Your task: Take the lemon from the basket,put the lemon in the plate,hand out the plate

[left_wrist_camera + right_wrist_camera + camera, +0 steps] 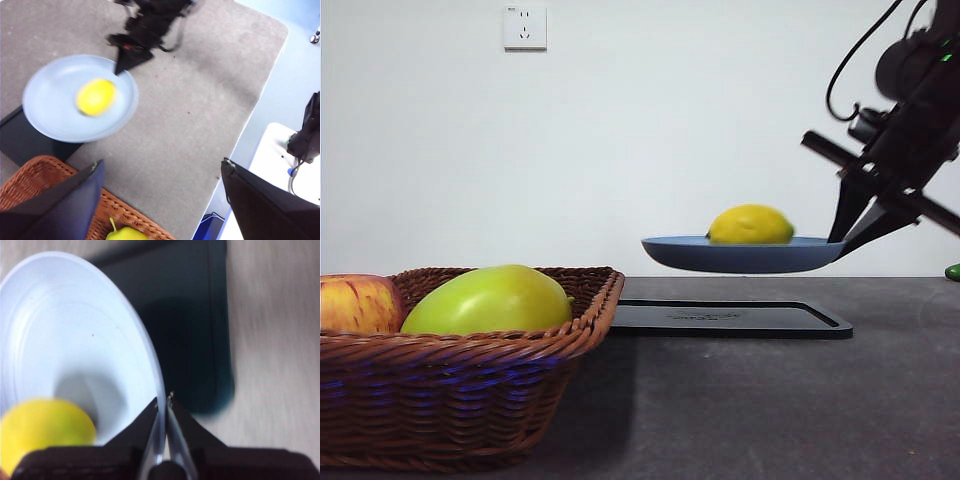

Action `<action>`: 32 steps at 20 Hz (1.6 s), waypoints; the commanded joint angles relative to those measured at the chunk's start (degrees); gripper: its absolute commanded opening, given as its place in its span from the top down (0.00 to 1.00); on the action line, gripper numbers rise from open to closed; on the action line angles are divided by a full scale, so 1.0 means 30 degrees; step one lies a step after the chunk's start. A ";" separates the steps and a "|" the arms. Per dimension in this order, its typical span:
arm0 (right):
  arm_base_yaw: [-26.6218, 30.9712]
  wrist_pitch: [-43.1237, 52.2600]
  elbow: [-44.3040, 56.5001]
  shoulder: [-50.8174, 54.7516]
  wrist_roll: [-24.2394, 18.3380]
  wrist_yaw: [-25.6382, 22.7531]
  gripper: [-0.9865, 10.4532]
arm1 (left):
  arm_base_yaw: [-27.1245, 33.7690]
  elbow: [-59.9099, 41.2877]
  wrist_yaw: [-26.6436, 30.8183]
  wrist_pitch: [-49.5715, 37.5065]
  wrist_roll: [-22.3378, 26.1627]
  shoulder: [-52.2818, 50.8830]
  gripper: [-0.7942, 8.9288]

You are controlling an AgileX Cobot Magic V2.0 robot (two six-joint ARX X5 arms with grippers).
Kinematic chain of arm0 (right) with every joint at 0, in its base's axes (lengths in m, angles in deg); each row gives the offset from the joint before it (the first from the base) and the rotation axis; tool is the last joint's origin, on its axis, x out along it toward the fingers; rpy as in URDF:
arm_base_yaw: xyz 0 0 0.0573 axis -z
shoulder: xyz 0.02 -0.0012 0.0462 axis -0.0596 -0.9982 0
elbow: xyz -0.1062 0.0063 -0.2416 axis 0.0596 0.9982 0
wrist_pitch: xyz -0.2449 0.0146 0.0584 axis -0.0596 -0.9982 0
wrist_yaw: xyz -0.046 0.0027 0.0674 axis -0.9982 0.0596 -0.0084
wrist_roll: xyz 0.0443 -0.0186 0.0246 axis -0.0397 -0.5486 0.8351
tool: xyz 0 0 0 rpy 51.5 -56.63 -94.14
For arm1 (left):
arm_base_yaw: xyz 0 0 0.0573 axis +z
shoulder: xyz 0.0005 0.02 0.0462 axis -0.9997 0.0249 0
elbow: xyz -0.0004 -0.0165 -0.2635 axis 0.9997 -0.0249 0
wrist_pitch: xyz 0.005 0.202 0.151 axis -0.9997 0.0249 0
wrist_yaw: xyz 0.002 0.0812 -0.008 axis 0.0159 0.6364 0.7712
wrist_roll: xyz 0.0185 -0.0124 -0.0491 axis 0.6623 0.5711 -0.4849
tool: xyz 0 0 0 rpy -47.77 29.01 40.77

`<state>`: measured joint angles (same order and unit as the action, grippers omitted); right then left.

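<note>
The light-blue plate [745, 255] hangs in the air above the black tray, with the yellow lemon [751, 225] lying in it. My right gripper [841, 243] is shut on the plate's rim at its right side. The right wrist view shows the jaws pinching the rim [161, 405], with the lemon [45, 427] inside the plate [75, 335]. My left gripper [162, 192] is open and empty, high above the wicker basket [30, 182]. From there I see the plate [60, 110], the lemon [96, 97] and the right gripper [122, 62].
The basket [470, 390] stands at the near left and holds a yellow-green fruit [488, 300] and a red-yellow apple [358, 303]. A flat black tray [730, 318] lies on the grey table under the plate. A wall socket [524, 27] is behind.
</note>
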<state>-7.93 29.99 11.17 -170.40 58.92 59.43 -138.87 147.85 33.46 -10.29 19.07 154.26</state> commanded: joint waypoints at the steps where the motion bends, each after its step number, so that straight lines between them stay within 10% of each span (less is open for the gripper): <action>1: -0.0015 0.0539 -0.1333 -0.1712 -0.0233 0.0066 0.91 | -0.0117 0.0372 0.0029 -0.0022 0.0058 0.0204 0.50; 10: 0.0109 0.2878 -0.1668 -0.3912 -0.0554 -0.0299 0.90 | -0.0117 0.0372 0.0335 -0.0168 0.0051 0.0211 0.50; 20: 0.0306 0.2164 -0.1800 -0.3322 -0.1494 -0.0109 0.66 | -0.0109 0.0372 0.0488 -0.0780 0.0138 0.0211 0.50; 25: 0.0648 0.0874 -0.1807 0.0459 -0.2251 0.0495 0.67 | -0.0066 0.0372 0.3264 -0.2076 0.1195 0.0656 0.51; 32: 0.0073 -0.3359 -0.1807 0.7992 -0.4925 0.0831 0.90 | 0.1275 0.0364 0.4779 -0.3075 0.4248 0.1872 0.91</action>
<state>-7.49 20.15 6.73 -146.18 46.44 61.88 -134.77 147.85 47.60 -18.70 29.70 159.44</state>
